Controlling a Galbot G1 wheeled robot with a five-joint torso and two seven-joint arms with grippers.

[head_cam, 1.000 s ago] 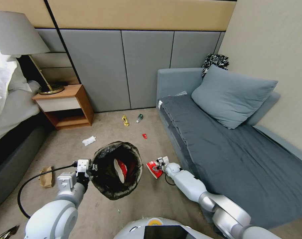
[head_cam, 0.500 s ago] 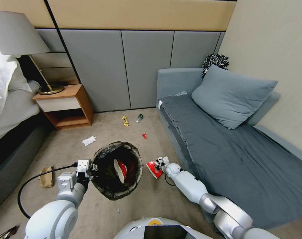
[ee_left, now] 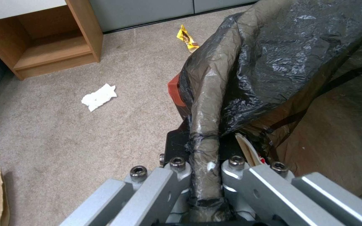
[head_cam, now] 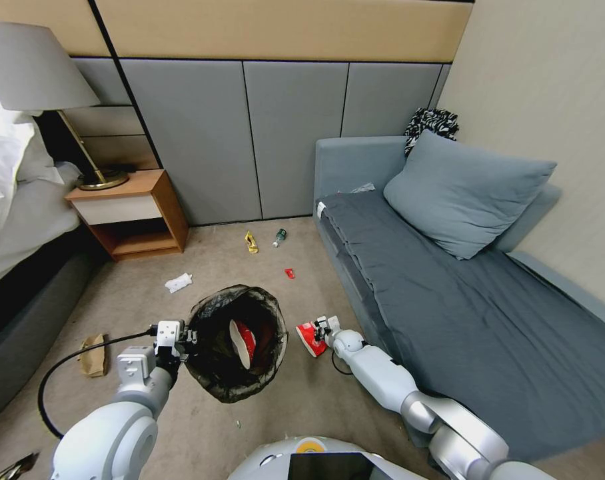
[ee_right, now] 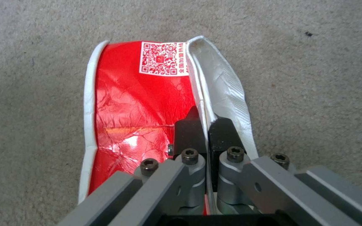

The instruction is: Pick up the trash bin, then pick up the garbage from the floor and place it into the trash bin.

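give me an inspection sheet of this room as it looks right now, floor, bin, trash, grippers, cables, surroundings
Surface: beige carpet, with litter scattered on it.
Trash bin: black-lined, held at its rim, a red-and-white carton inside.
Garbage: red carton in a grip; tissue, yellow wrapper, small bottle, red scrap and brown paper on the floor.
Clutter: nothing seen beyond the litter.
Grippers: left gripper shut on the bin's rim; right gripper shut on the carton's white edge.
Cables: black cable loops beside the left arm.
Surroundings: sofa, nightstand, lamp.
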